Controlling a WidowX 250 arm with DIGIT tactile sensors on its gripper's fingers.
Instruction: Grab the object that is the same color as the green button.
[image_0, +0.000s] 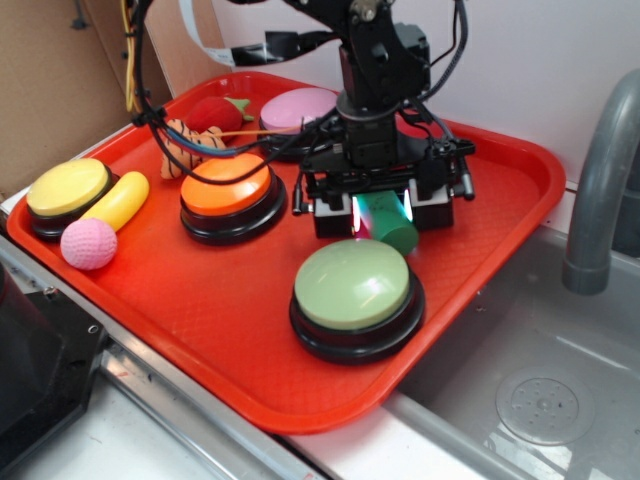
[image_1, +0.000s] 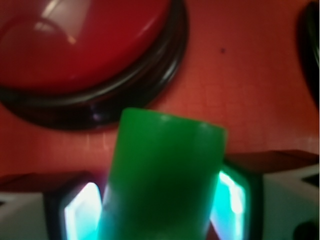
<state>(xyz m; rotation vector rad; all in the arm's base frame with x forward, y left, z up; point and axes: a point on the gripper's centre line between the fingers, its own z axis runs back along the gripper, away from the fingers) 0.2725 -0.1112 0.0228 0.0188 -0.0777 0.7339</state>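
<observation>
- A smooth, solid dark green cylinder block (image_0: 392, 224) is seen lying tilted between the two white, glowing finger pads (image_0: 333, 217) of the black robot gripper (image_0: 381, 212), on the red plastic tray (image_0: 200, 320).
- In the wrist view, the dark green cylinder block (image_1: 162, 177) is shown filling the space between the lit pads (image_1: 80, 217), with each pad set against one of its sides; the fingers are thus closed in on the block, with no gap visible on either side.
- Whether the block is lifted clear of the tray or resting on it cannot be told.
- The large round pale green domed push-button (image_0: 354, 285) on its black circular base is placed just in front of the gripper, near the tray's front edge, close to the block but apart from it.
- An orange domed push-button (image_0: 229, 186) on a black base is set beside the gripper, and a pink domed push-button (image_0: 298, 107) lies behind it.
- A red domed push-button (image_1: 80, 40) is shown in the wrist view beyond the block's end.
- A yellow domed push-button (image_0: 68, 190), a yellow banana-shaped toy (image_0: 122, 199) and a pink knitted ball (image_0: 88, 244) are grouped at the tray's left corner, well apart from the gripper.
- A grey metal sink (image_0: 540, 380) is seen beside the tray.
</observation>
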